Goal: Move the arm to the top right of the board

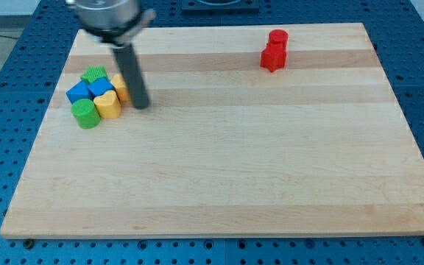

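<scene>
Your tip (140,105) rests on the bench (234,169) just right of the yellow block (109,105); no jaws visible.

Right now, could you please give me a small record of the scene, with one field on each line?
board: wooden board on a blue perforated table
my tip: at the view's left, just to the right of the cluster
cluster: green star block, two blue blocks, green cylinder, yellow heart block, another yellow block partly hidden behind the rod
top right: two red blocks, touching
goal area: top right corner, far from my tip
</scene>
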Tool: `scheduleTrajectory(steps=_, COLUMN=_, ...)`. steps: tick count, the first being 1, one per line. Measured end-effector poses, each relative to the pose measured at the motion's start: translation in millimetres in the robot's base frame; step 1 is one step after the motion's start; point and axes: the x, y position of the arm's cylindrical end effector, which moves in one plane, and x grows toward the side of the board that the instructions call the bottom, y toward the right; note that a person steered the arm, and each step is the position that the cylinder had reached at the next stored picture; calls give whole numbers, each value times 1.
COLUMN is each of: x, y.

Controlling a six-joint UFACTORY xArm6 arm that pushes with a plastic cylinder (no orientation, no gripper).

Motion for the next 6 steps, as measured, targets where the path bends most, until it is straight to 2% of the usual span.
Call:
scheduleTrajectory(steps=1, x=-4, y=102)
scheduleTrajectory(steps=2, x=-33, y=210)
scheduleTrajectory(steps=3, x=-92, y=301)
scheduleTrajectory(steps=4, x=-153, y=316)
scheduleTrajectory(steps=5, x=-181, y=279)
scheduleTrajectory(steps=6, x=-160, y=242)
